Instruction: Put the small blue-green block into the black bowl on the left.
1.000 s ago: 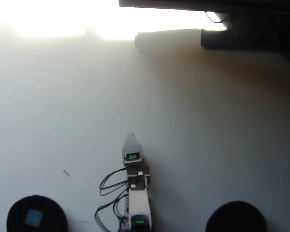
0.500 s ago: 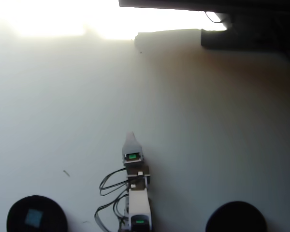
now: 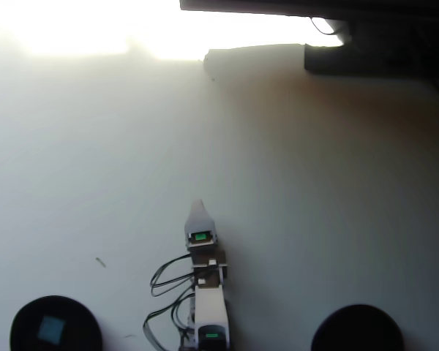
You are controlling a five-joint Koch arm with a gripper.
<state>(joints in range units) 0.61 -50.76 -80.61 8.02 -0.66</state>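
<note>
In the overhead view the small blue-green block (image 3: 51, 329) lies inside the black bowl (image 3: 22, 322) at the bottom left corner. My gripper (image 3: 197, 205) points up the picture near the bottom centre, well to the right of that bowl and apart from it. Only one pale pointed tip shows from above, so its jaws lie one behind the other and nothing shows between them.
A second black bowl (image 3: 357, 329) sits at the bottom right. Black cables (image 3: 164, 281) loop to the left of the arm. Dark equipment (image 3: 366, 44) lines the top right edge, and glare washes out the top left of the white table (image 3: 314, 183).
</note>
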